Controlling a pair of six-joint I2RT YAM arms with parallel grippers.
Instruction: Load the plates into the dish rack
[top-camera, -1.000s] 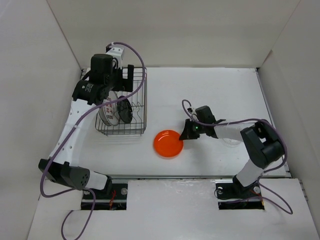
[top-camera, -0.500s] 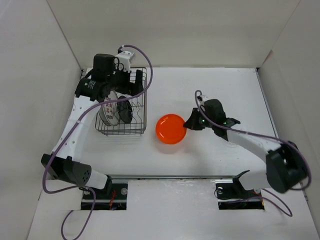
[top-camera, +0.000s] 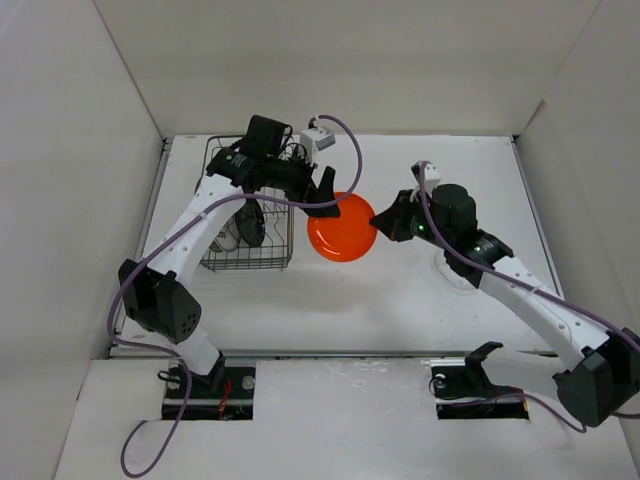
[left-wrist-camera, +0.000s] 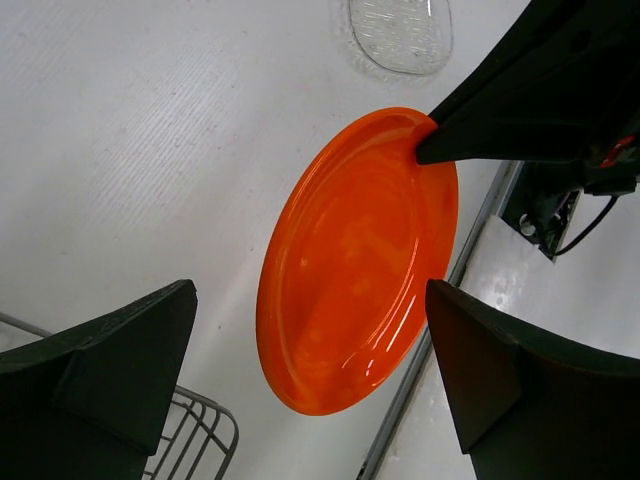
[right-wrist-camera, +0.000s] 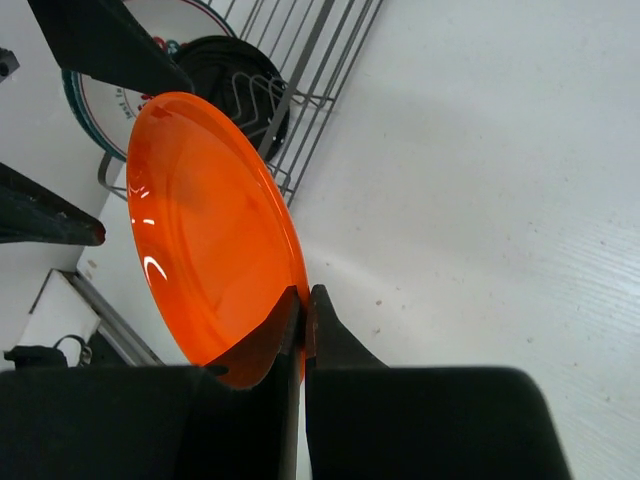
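My right gripper (top-camera: 377, 222) is shut on the rim of the glossy orange plate (top-camera: 342, 230) and holds it tilted in the air just right of the dish rack (top-camera: 228, 258). In the right wrist view the jaws (right-wrist-camera: 305, 300) pinch the orange plate's (right-wrist-camera: 205, 220) edge. My left gripper (top-camera: 326, 196) is open at the plate's upper left edge. In the left wrist view the orange plate (left-wrist-camera: 360, 260) lies ahead between its spread fingers (left-wrist-camera: 120, 370), not touching them. The black plate (right-wrist-camera: 240, 85) and a white patterned plate (right-wrist-camera: 120, 105) stand in the rack (right-wrist-camera: 320, 60). The clear plate (left-wrist-camera: 400, 32) lies flat on the table.
The clear plate (top-camera: 455, 272) lies under my right forearm. White walls close in the table on the left, back and right. The rack's corner (left-wrist-camera: 205, 425) sits just below my left gripper. The right gripper's finger (left-wrist-camera: 500, 110) crosses the left wrist view.
My right gripper lifted the orange plate off the table and carried it up towards the rack. My left arm swung from over the rack rightwards to the plate.
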